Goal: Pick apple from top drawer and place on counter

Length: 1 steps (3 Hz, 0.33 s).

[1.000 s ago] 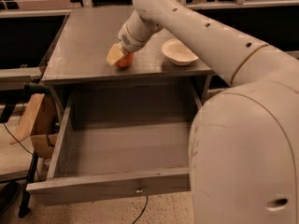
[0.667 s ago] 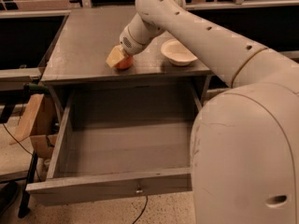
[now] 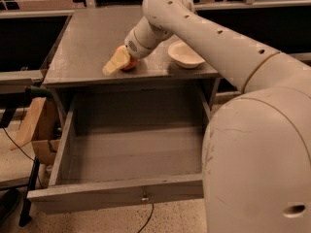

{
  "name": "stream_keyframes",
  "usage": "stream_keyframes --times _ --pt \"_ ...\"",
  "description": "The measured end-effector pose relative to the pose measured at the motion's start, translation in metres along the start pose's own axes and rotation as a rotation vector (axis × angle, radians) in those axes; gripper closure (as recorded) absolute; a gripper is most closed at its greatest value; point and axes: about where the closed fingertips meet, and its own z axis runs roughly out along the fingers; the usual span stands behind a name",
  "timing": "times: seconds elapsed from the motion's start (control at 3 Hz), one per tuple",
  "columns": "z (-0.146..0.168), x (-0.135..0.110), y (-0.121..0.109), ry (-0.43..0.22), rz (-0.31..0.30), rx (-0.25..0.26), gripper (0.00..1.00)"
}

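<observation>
Change over the last second: small. The arm has swung its upper bend a little to the right. The gripper and the apple sit at nearly the same spot as before.

Apple position: on the table, near the front edge, left of centre. It is tucked against the right side of the gripper's yellowish tip and mostly covered by it. It is out of the drawer.

Gripper state: open, not clamped on the apple. The two overlap from this angle.

Reading: the transfer looks essentially done, since the apple appears to rest on the table surface. What is left is judged to be the retreat. Risk: the apple lies close to the edge and could roll off if nudged on withdrawal.

Containers:
- Drawer: pulled fully out, and nothing shows on its floor. Its right end is hidden behind the robot's body.
- Bowl: on the table right of the apple and apart from it. It looks empty.
</observation>
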Motion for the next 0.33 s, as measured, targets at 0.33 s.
stream_keyframes --times 0.33 --pt "0.0003 0.0002 0.0001 -0.001 0.001 -0.001 0.0"
